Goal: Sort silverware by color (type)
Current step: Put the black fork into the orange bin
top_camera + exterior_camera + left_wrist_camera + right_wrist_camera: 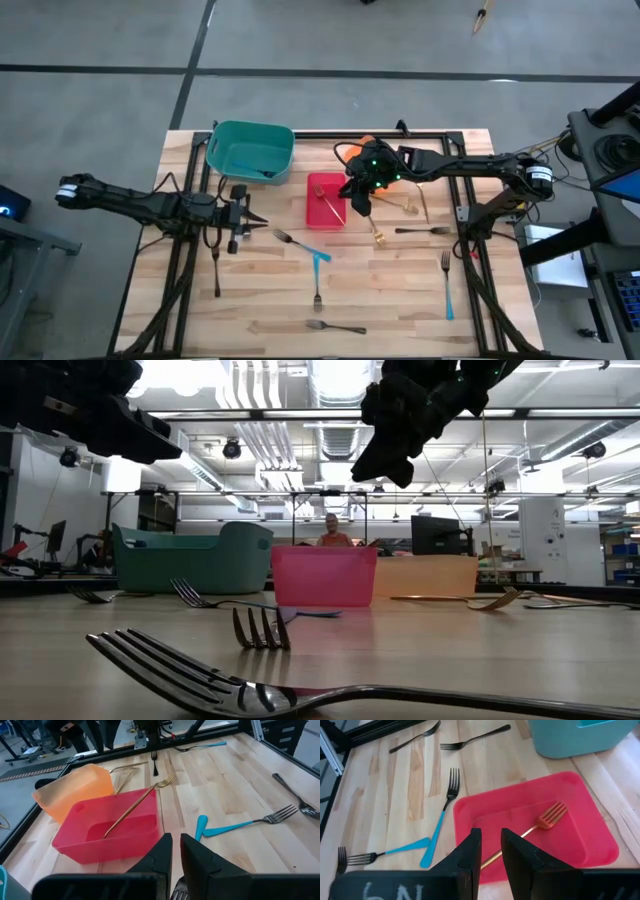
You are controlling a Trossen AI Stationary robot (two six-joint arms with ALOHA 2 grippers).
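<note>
I see right gripper (358,203) just beside red bin (325,188), jaws narrow, grasping nothing I can see. Gold fork (530,833) lies inside red bin, handle leaning on rim. Left gripper (258,222) beside red bin, toward teal bin (250,150), jaws clenched, empty. Two blue-handled forks (405,845) on table (400,300) near red bin.

I note the bench (280,300) as pale wood with streaky grain. Bins: one teal (250,148), one red (325,200), one translucent orange (75,787). Gold fork (540,827) lies in the red bin. Several forks (437,827) have light-blue handles with dark tines. Other forks (335,326) are gold or dark silver.
</note>
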